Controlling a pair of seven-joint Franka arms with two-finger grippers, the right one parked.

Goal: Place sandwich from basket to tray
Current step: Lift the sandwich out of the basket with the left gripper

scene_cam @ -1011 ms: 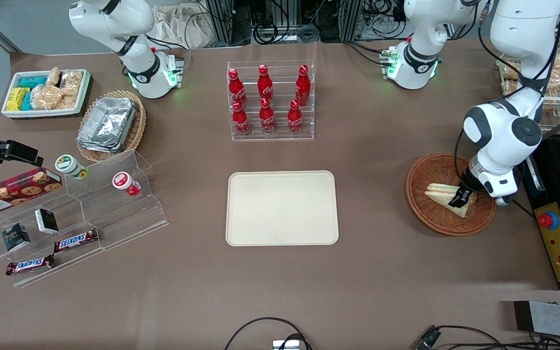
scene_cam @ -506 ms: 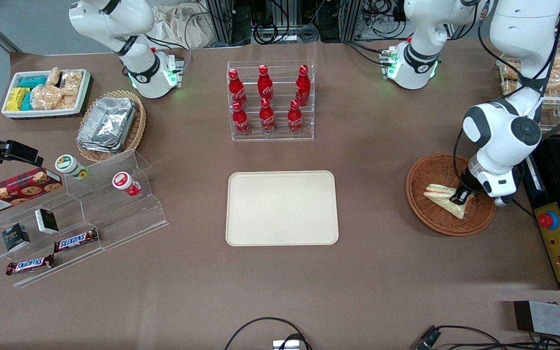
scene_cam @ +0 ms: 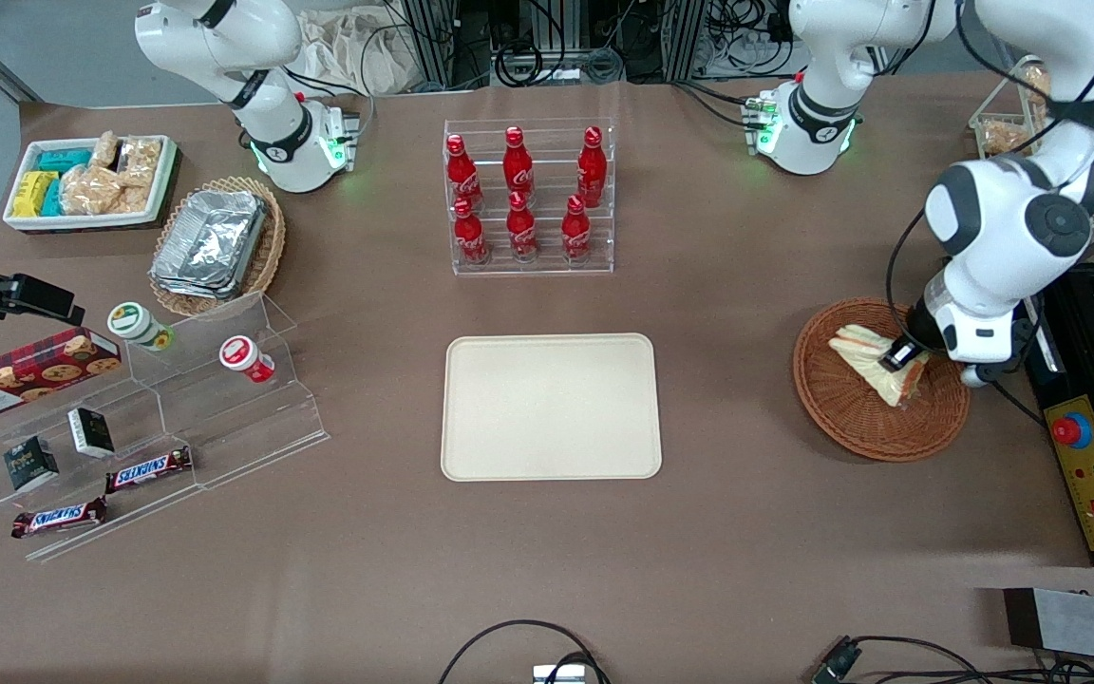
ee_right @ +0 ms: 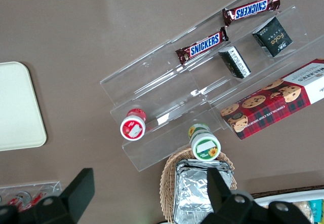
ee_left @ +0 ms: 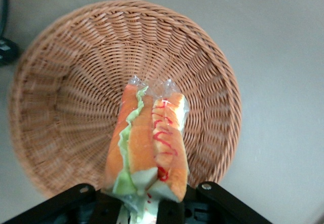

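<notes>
The sandwich (scene_cam: 875,363) is a wrapped wedge of pale bread with green and red filling. It hangs lifted above the round brown wicker basket (scene_cam: 841,418), which sits toward the working arm's end of the table. My gripper (scene_cam: 900,359) is shut on the sandwich at its broad end. In the left wrist view the sandwich (ee_left: 149,143) points away from the gripper (ee_left: 147,203), clear of the woven floor of the basket (ee_left: 66,107) below. The beige tray (scene_cam: 550,406) lies flat and bare in the middle of the table, well apart from the basket.
A clear rack of red bottles (scene_cam: 528,199) stands farther from the front camera than the tray. A black appliance with a red button (scene_cam: 1069,432) borders the basket. An acrylic step display with snacks (scene_cam: 129,418) and an oval basket of foil containers (scene_cam: 215,245) sit toward the parked arm's end.
The gripper closed on the sandwich in the basket and has risen, lifting the sandwich off the basket floor and tilting it. The arm's elbow moved up and away from the front camera.
</notes>
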